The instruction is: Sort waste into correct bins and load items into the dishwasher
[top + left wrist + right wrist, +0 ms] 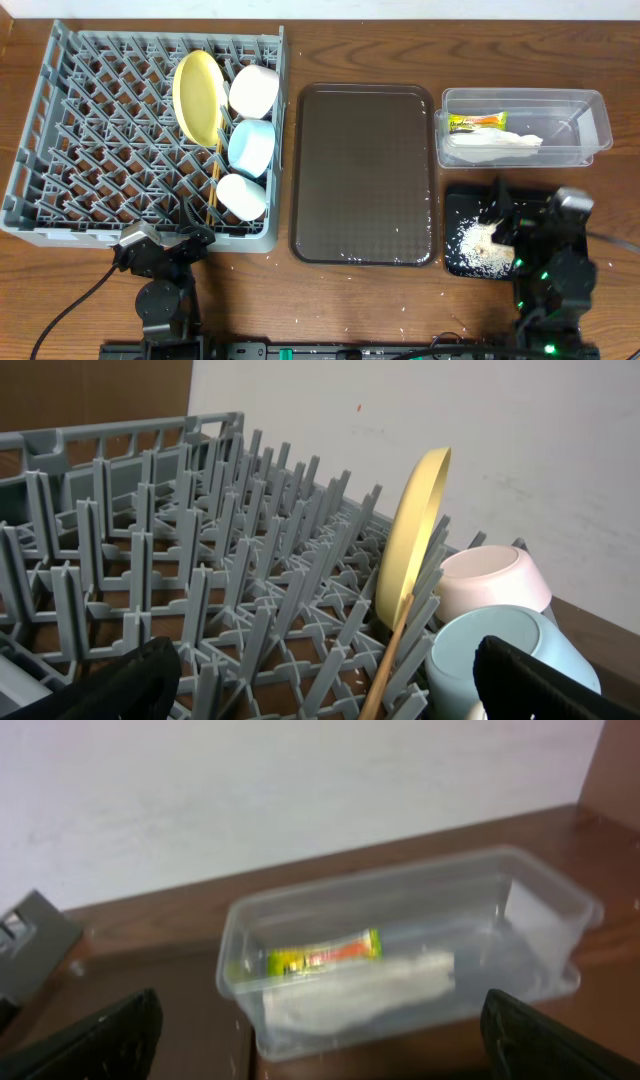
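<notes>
Yellow plate (pixel 198 95), white bowl (pixel 253 90), light-blue bowl (pixel 251 147), white cup (pixel 242 196) and chopsticks (pixel 212 185) sit in the grey dish rack (pixel 90 140), upper left; snack wrapper (pixel 478 123) and crumpled paper (pixel 495 147) lie in the clear tub (pixel 520 92), rice (pixel 478 245) in the black tray (pixel 460 205) below. Left tool (pixel 320 685) and right tool (pixel 320 1030) hang spread, empty.

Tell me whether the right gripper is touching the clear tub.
Apart. The overhead view shows the right gripper above the black tray, with table showing between it and the clear tub.
</notes>
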You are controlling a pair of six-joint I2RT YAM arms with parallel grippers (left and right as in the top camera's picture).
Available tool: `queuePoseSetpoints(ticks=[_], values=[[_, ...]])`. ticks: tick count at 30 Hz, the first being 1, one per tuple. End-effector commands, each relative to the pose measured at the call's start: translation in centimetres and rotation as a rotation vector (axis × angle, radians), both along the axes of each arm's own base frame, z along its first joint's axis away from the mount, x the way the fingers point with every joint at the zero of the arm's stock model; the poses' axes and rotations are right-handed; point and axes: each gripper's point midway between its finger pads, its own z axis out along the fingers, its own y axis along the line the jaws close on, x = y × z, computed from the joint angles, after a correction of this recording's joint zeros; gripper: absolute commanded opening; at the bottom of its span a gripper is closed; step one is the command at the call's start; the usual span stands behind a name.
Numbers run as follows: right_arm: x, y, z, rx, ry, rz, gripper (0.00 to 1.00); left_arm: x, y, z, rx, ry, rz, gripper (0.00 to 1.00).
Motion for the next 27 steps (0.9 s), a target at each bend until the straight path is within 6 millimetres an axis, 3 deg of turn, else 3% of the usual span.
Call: queuePoseSetpoints(ticks=[1, 12, 27], values=[[-0.8, 0.2, -1.6, 0.029, -0.031, -0.014, 0.99, 0.0, 0.0, -1.8, 0.011, 0.051, -0.001, 0.94], [-1.7, 1.0, -3.9, 0.028, -0.091, 0.021, 0.99, 0.0, 0.0, -1.8, 0.011, 0.051, -0.001, 0.93], [-1.8, 2.5, -4.1, 0.038, -0.085, 0.110, 0.99, 0.0, 0.0, -1.8, 0.011, 0.051, -0.001, 0.93]])
